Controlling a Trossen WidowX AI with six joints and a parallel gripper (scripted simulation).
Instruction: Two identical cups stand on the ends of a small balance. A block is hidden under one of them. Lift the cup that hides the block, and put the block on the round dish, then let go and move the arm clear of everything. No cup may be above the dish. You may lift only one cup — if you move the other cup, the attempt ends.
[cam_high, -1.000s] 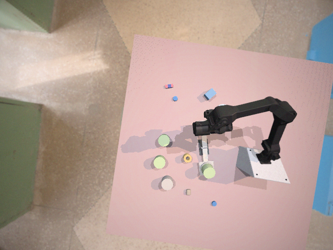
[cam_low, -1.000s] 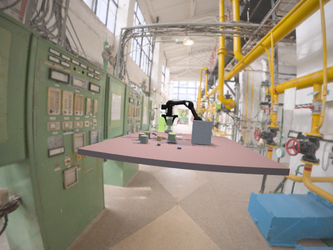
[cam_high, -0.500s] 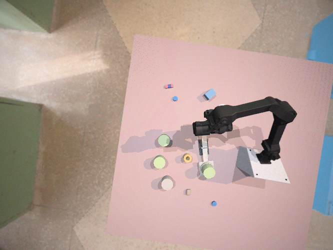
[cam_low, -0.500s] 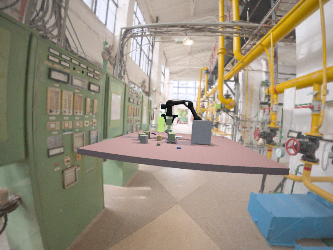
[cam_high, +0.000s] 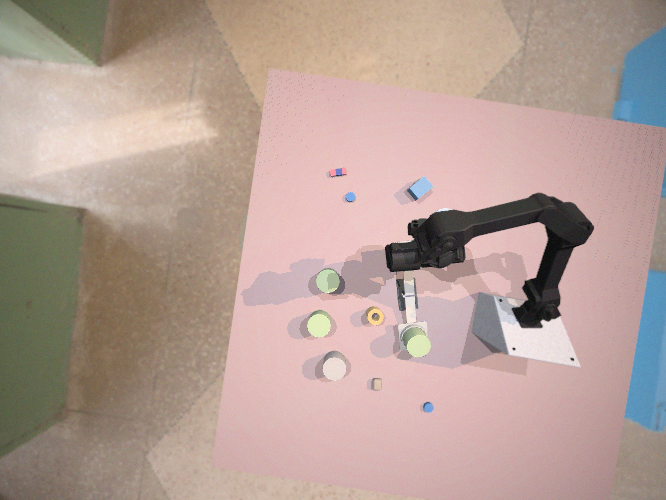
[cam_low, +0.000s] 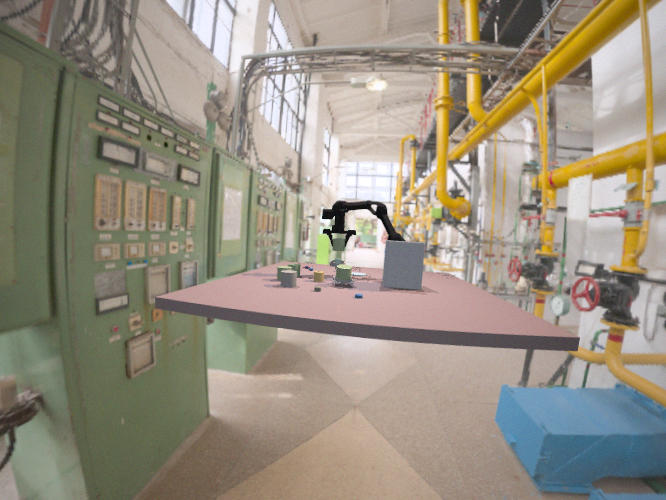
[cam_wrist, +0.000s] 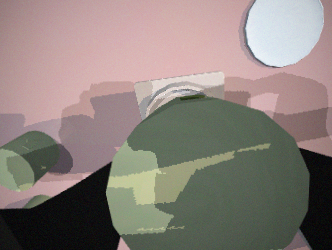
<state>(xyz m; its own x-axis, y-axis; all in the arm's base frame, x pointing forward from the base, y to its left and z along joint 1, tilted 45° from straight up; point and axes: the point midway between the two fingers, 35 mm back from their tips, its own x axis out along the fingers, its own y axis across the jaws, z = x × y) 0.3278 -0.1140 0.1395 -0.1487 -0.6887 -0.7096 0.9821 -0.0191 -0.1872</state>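
My gripper (cam_high: 403, 257) is clamped on the green cup (cam_wrist: 210, 175) and holds it in the air above the pink table (cam_high: 484, 430).

The wrist view shows it best. The cup's flat, faceted, matte face fills most of the frame. Beyond its edge lies the pale square pad (cam_wrist: 150, 92) at one end of the balance, marked with curved rings. A thin dark green sliver (cam_wrist: 192, 98) sits on that pad, probably the block, though most of it is hidden by the cup. The round dish (cam_wrist: 284, 30), a smooth pale disc with nothing in it, lies well apart at the upper right.

From the top my own arm covers the held cup and nearly all of the dish. That view does show the slim balance beam (cam_high: 408, 301) running to the second cup (cam_high: 417, 342), upright on its own pad. It also shows loose pieces around the table: two green cylinders (cam_high: 327, 280), a beige one (cam_high: 334, 367), a yellow ring (cam_high: 374, 315) and a blue cube (cam_high: 420, 187).

The exterior view gives the height: the cup hangs clearly above the things standing on the table.
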